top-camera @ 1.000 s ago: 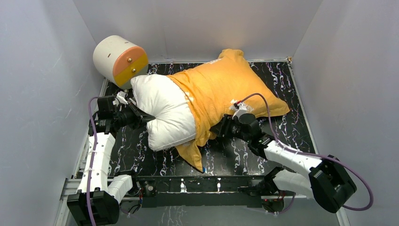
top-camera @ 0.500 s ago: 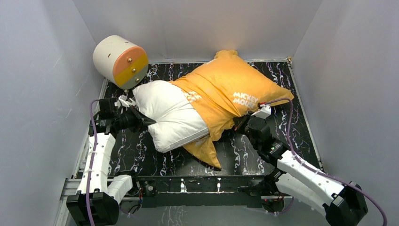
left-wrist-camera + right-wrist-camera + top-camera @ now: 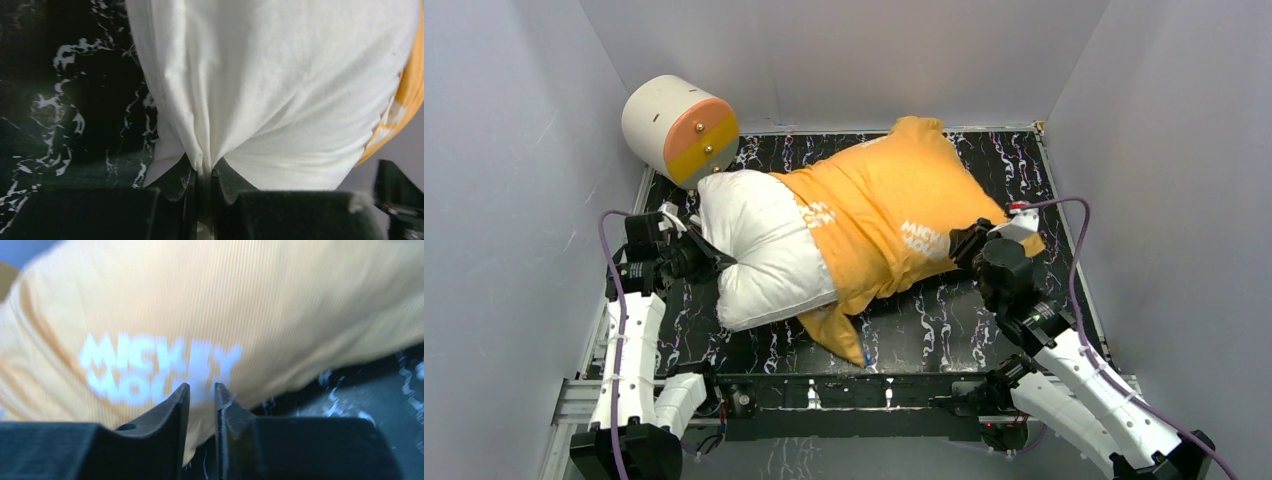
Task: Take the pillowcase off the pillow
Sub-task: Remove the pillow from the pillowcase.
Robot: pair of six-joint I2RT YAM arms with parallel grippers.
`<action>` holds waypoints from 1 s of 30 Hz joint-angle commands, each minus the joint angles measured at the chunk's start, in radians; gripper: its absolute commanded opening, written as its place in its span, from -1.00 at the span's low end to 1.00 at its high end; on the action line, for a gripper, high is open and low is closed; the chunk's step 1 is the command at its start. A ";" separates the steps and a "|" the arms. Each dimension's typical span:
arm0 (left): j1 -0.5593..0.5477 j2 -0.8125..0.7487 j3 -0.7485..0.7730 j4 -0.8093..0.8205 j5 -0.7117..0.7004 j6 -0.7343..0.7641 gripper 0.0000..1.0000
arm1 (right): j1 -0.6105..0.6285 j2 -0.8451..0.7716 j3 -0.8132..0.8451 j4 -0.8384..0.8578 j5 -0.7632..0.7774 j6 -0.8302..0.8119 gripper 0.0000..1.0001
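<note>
Black marbled table [image 3: 944, 320], orange pillowcase [image 3: 884, 200] printed "MICKEY", white pillow [image 3: 764, 250] half uncovered

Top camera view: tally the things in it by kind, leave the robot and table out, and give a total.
pillow: 1
pillowcase: 1
cylinder: 1
Total: 3
</note>
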 commanded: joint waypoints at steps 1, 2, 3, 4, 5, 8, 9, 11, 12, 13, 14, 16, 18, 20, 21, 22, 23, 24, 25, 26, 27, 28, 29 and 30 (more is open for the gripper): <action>0.040 -0.048 -0.050 0.060 -0.098 0.090 -1.00 | -0.020 -0.002 0.171 0.063 -0.082 -0.181 -0.11; 0.040 -0.050 -0.069 0.080 -0.058 0.090 -1.00 | -0.020 0.022 0.204 0.070 -0.133 -0.188 -0.01; 0.040 -0.051 -0.086 0.098 -0.019 0.084 -1.00 | -0.020 0.061 0.242 0.082 -0.184 -0.197 0.07; 0.040 -0.051 -0.100 0.114 0.017 0.076 -1.00 | -0.019 0.133 0.287 0.090 -0.249 -0.208 0.15; 0.040 -0.051 -0.114 0.128 0.034 0.066 -1.00 | -0.019 0.200 0.344 0.081 -0.307 -0.216 0.22; 0.041 -0.051 -0.122 0.134 0.024 0.062 -0.70 | -0.020 0.477 0.613 -0.005 -0.503 -0.243 0.40; 0.040 -0.050 -0.116 0.125 0.003 0.067 -0.45 | -0.020 0.581 0.713 -0.056 -0.554 -0.257 0.45; 0.040 -0.047 -0.097 0.108 -0.041 0.072 0.04 | -0.020 0.785 0.918 -0.172 -0.652 -0.295 0.52; 0.039 -0.043 -0.088 0.099 -0.061 0.075 0.33 | -0.019 0.877 0.995 -0.205 -0.653 -0.301 0.53; 0.040 -0.041 -0.077 0.091 -0.080 0.078 0.51 | -0.020 0.958 1.070 -0.241 -0.643 -0.294 0.54; 0.040 -0.038 -0.057 0.080 -0.103 0.084 0.65 | -0.020 1.033 1.133 -0.276 -0.650 -0.299 0.54; 0.040 -0.036 -0.015 0.057 -0.174 0.094 0.88 | -0.020 1.137 1.168 -0.318 -0.666 -0.310 0.51; 0.040 -0.030 0.032 0.051 -0.241 0.107 0.97 | -0.019 1.168 1.101 -0.340 -0.662 -0.299 0.47; 0.040 -0.015 0.087 0.049 -0.317 0.113 0.97 | -0.011 1.109 0.900 -0.233 -0.658 -0.286 0.44; 0.040 -0.003 0.117 0.051 -0.340 0.116 0.97 | -0.006 1.055 0.770 -0.156 -0.655 -0.267 0.44; 0.040 0.009 0.140 0.066 -0.352 0.122 0.97 | -0.004 0.976 0.594 -0.057 -0.654 -0.255 0.44; 0.040 0.023 0.165 0.085 -0.345 0.134 0.97 | 0.000 0.921 0.477 0.037 -0.646 -0.240 0.44; 0.040 0.041 0.190 0.122 -0.296 0.172 0.97 | 0.002 0.864 0.355 0.124 -0.631 -0.221 0.43; 0.040 0.063 0.217 0.161 -0.221 0.217 0.97 | 0.003 0.818 0.250 0.217 -0.614 -0.204 0.42; 0.040 0.090 0.250 0.186 -0.168 0.235 0.97 | 0.004 0.781 0.164 0.286 -0.611 -0.185 0.41; 0.039 0.125 0.283 0.218 -0.093 0.254 0.97 | 0.007 0.751 0.090 0.349 -0.608 -0.180 0.41; 0.038 0.166 0.321 0.238 -0.023 0.275 0.97 | 0.012 0.726 0.030 0.406 -0.604 -0.180 0.41; 0.031 0.221 0.361 0.239 0.031 0.283 0.97 | 0.015 0.702 -0.028 0.460 -0.599 -0.176 0.42; 0.013 0.280 0.403 0.228 0.082 0.299 0.97 | 0.015 0.681 -0.074 0.527 -0.592 -0.165 0.42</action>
